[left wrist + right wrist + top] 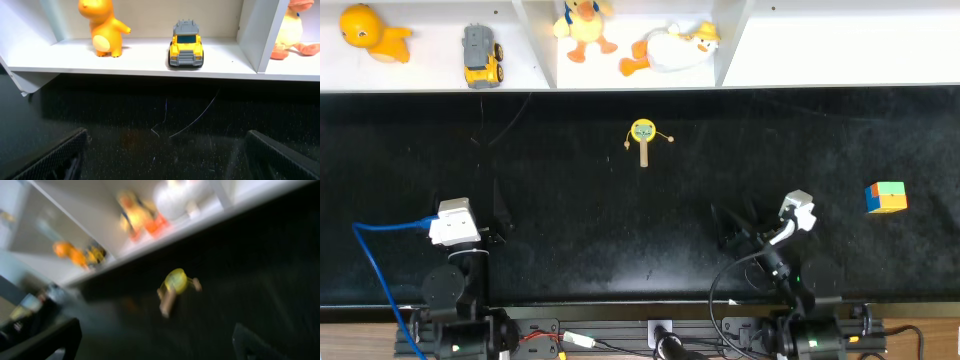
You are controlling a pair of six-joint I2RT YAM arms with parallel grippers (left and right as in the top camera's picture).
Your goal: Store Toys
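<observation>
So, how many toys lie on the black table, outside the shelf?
2: a yellow rattle drum in the middle, a colour cube at the far right.

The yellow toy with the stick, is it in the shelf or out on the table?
Out. The yellow stick toy lies flat on the black table, just in front of the white shelf, inside no compartment.

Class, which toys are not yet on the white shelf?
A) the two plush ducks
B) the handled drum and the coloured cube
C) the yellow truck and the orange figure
B: the handled drum and the coloured cube lie on the black table, in front of the white shelf.
</observation>
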